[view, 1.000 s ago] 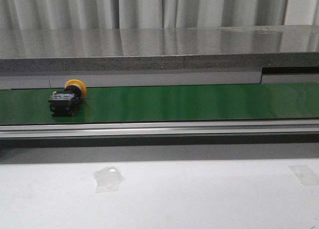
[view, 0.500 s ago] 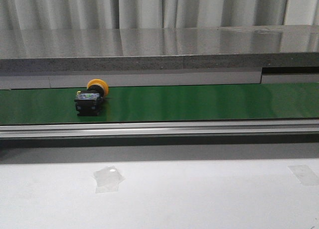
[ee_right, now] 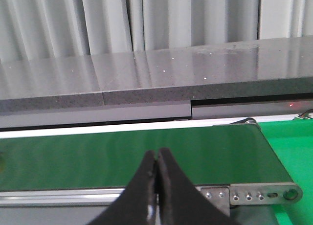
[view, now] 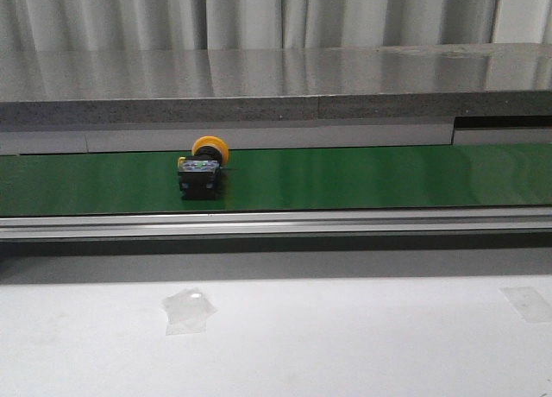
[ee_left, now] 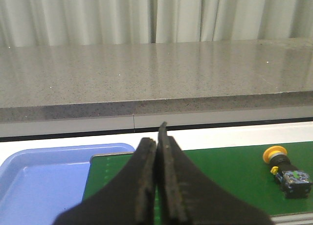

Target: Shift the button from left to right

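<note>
The button (view: 201, 168), a yellow-orange disc head on a dark block body, lies on its side on the green belt (view: 362, 177), left of the middle in the front view. It also shows in the left wrist view (ee_left: 288, 168), off to the side of my left gripper (ee_left: 159, 137), which is shut and empty over the belt's left end. My right gripper (ee_right: 157, 156) is shut and empty in front of the belt's right end (ee_right: 146, 151). A sliver of the button shows at the left edge of the right wrist view. Neither gripper shows in the front view.
A blue tray (ee_left: 39, 176) lies at the belt's left end. A grey stone ledge (view: 276, 86) runs behind the belt and a metal rail (view: 276, 223) along its front. A bright green surface (ee_right: 296, 146) lies past the belt's right end. Tape patches (view: 188, 309) lie on the white table.
The button has travelled to the right along the belt, from the far left toward the middle. No gripper shows in the front view at any time.
</note>
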`<state>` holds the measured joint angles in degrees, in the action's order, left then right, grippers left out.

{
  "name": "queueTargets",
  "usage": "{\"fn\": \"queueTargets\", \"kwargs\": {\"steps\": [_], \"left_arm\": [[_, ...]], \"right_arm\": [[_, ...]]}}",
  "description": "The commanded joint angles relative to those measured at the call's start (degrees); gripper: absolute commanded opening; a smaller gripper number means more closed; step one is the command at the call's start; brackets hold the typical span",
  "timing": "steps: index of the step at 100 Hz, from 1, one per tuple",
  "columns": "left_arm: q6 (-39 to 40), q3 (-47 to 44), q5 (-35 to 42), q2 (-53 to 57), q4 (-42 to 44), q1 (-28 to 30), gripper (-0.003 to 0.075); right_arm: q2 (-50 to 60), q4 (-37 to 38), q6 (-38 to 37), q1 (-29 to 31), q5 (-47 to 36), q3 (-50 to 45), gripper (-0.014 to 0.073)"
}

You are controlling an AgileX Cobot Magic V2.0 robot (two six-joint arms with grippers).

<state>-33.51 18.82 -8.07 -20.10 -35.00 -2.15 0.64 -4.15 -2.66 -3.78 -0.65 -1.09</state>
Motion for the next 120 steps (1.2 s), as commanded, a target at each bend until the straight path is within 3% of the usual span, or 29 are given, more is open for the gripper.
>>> {"fn": "queueTargets", "kwargs": {"steps": [1,25,74,120], "left_arm": [[0.04,1.51,3.94,-0.26,-0.79,-0.42,-0.0020],[0.04,1.51,3.94,-0.26,-0.79,-0.42,-0.0020],[0.04,1.51,3.94,-0.26,-0.79,-0.42,-0.0020],[0.04,1.51,3.94,-0.26,-0.79,-0.42,-0.0020]], "right_arm": [[0.30,-1.49,0.27,-0.09,-3.11,4.15,-0.0072],[-8.41,-1.74,0.27,-0.09,11.75,16.97,-0.0072],[-40.27,-2.50,1.02,-0.09,47.51,45.86,-0.0072],[-52.80,-7.15,1.02,-0.09,49.18,48.53,-0.0057]]}}
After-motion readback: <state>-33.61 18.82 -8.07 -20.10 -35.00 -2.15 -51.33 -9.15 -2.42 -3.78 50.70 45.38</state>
